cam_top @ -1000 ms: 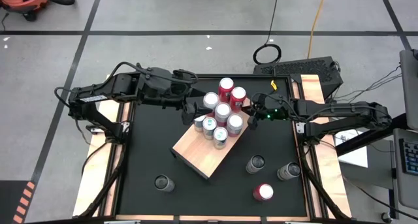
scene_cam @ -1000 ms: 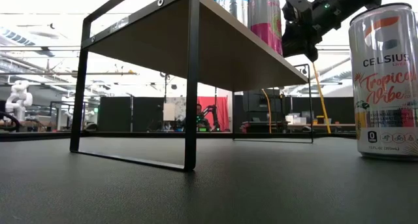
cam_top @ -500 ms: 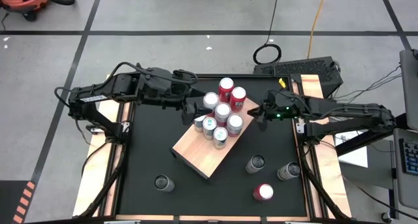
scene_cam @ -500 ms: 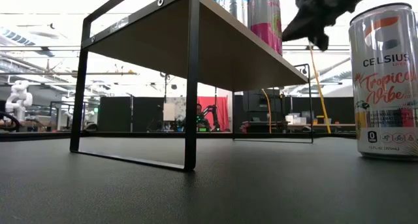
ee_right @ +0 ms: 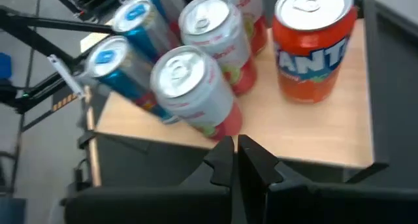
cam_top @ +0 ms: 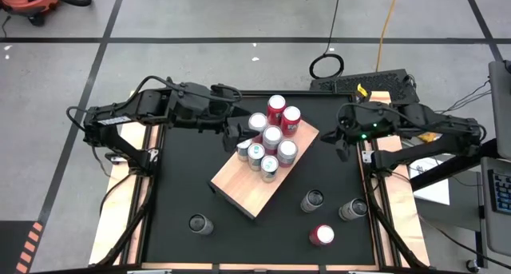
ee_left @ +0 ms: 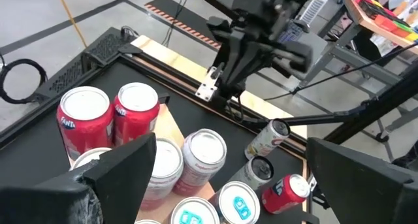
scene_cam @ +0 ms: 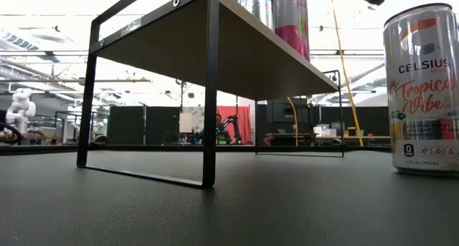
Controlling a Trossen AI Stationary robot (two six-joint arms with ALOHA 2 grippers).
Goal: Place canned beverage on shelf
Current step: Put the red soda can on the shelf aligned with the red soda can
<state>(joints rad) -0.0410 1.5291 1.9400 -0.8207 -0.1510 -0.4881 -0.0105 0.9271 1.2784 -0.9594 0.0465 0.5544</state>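
The right claw [cam_top: 342, 140] hangs empty with its fingers pressed together, just off the shelf's [cam_top: 239, 182] far right corner. The left claw [cam_top: 236, 136] stands spread wide at the opposite edge, beside a cluster of cans [cam_top: 271, 138] on the tan board, apparently holding nothing. Four more cans [cam_top: 322, 235] sit on the black worktop [cam_top: 176, 186], apart from the shelf. Beyond lies grey concrete floor [cam_top: 200, 18] crossed by dark lines
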